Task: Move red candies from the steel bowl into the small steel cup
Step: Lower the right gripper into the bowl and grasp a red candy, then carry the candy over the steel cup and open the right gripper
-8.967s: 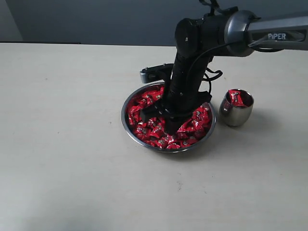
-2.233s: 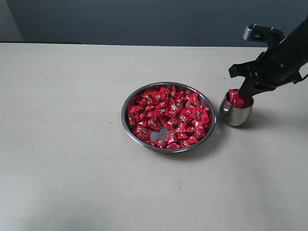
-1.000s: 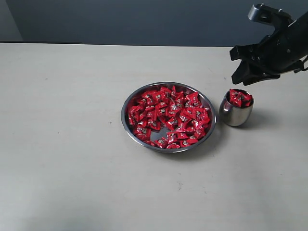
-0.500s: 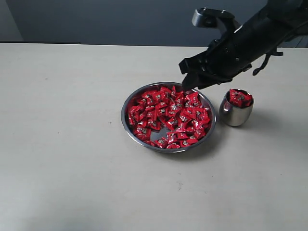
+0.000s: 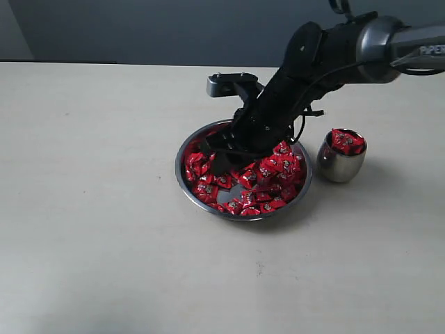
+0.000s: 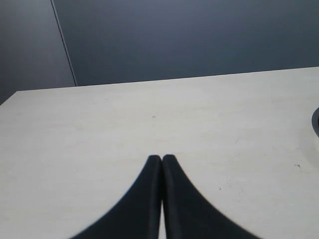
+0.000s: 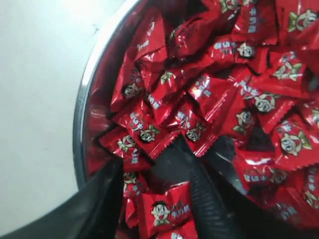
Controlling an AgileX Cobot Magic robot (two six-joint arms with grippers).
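The steel bowl sits mid-table, filled with red candies. My right gripper reaches down into the bowl's left half and stands open among them. In the right wrist view its fingers straddle one candy lying flat, beside a bare dark patch of bowl floor, with the bowl rim close by. The small steel cup stands upright just right of the bowl, with several red candies heaped at its mouth. My left gripper is shut on nothing, over bare table.
The right arm stretches in from the upper right, above the bowl's far rim and near the cup. A light table top surrounds the bowl, and a dark wall runs along its far edge.
The right gripper has left the space above the cup, swung left and dropped into the bowl among the candies. The cup holds more candies than nine seconds ago.
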